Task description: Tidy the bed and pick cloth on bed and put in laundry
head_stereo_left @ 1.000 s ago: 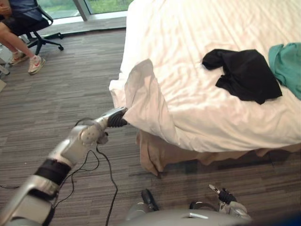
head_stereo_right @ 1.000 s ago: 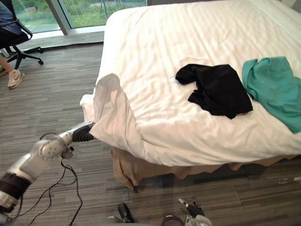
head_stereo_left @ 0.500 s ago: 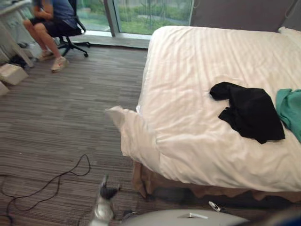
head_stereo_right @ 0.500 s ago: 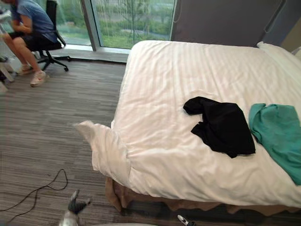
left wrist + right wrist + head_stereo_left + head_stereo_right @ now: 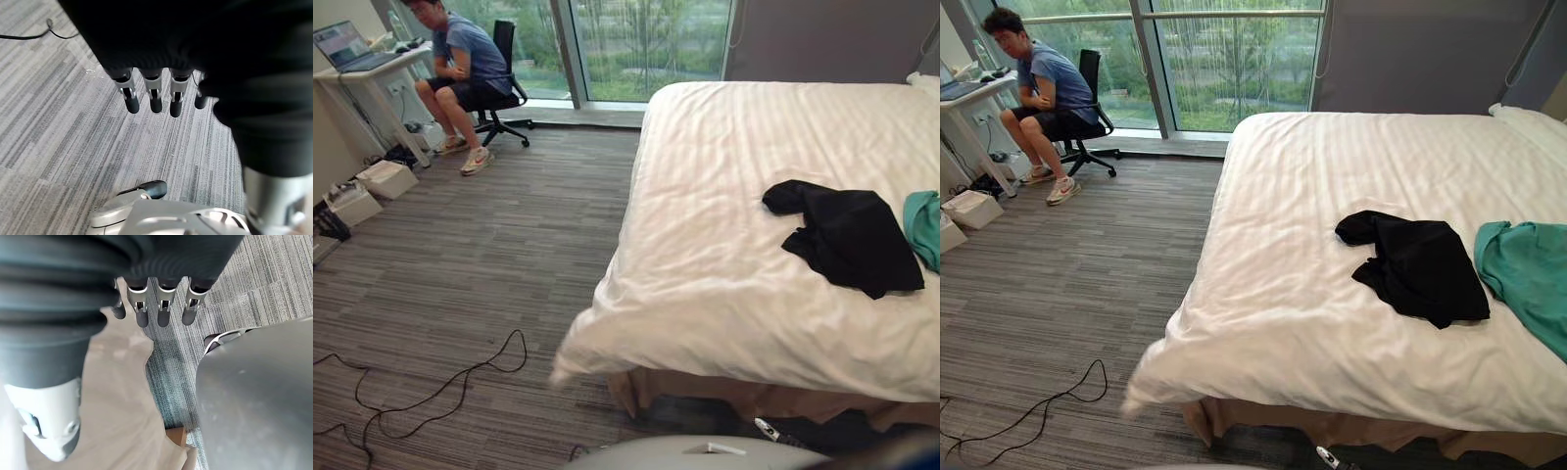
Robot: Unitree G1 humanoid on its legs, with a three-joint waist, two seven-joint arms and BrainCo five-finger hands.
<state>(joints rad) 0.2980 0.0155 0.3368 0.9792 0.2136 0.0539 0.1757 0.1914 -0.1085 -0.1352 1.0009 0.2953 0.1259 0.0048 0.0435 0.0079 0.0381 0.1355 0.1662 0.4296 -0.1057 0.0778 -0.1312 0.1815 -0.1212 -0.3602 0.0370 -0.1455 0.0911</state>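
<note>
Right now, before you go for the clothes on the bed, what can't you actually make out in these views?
- Teal cloth: cut off by the right edge of both eye views, so its full spread is unknown.
- Duvet corner nearest the robot: blurred, so how it lies is unclear.
- Black cloth: bunched folds hide what garment it is.
- Pillow: cut off by the right eye view's edge.
</note>
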